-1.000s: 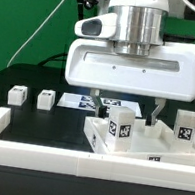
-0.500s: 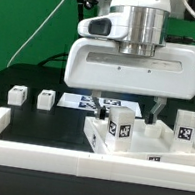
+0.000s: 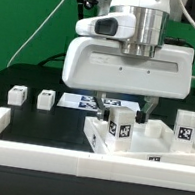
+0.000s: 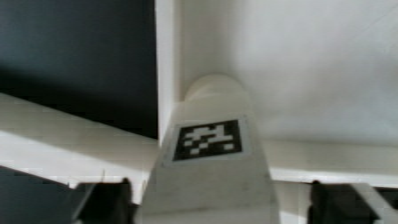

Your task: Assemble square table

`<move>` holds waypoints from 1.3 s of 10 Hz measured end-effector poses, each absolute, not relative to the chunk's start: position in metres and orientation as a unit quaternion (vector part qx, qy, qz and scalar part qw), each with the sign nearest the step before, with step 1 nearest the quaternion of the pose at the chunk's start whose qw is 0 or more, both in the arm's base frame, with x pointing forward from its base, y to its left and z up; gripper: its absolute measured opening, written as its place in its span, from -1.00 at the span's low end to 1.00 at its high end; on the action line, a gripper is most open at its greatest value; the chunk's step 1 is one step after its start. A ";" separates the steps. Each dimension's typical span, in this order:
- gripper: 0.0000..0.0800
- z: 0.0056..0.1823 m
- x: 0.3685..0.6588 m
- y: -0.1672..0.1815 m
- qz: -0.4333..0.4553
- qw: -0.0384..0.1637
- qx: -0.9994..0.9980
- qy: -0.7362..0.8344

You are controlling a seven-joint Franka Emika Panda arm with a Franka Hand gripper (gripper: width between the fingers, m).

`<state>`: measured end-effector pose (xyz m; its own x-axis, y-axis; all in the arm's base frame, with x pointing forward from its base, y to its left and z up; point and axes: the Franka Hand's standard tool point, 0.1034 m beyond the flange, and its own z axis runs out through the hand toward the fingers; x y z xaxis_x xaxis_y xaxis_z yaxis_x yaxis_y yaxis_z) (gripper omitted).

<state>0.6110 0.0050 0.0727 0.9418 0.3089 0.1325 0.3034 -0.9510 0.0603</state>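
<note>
The tool [image 3: 125,109] is spread, its fingers [image 4: 107,205] flanking an upright leg [image 3: 120,125] that stands on the square slab [image 3: 156,151], gaps showing either side. A loose leg [image 3: 46,98] sits on the surface [image 3: 40,127], well off the slab toward the exterior view's left

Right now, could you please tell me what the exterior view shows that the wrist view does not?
Only the exterior view shows two small white blocky legs loose on the black table, the marker board, a further tagged leg at that view's right, and the long low white border wall. Both views show what looks like a slight gap between each dark fingertip and the leg. Both show the upright tagged white leg on the large white square slab, straddled by the claw.
</note>
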 end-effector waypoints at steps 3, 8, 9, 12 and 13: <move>-0.27 0.073 0.611 0.005 0.071 0.019 0.987 0.146; -0.27 0.073 0.611 0.004 0.073 0.003 0.995 -0.062; -0.27 0.073 0.611 0.004 0.073 -0.002 0.990 -0.117; -0.27 0.072 0.611 0.006 0.071 -0.020 0.963 -0.259; -0.27 0.072 0.611 0.006 0.069 -0.026 0.945 -0.318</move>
<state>0.6106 0.0059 0.0720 0.7881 -0.6048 0.1141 -0.5976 -0.7963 -0.0934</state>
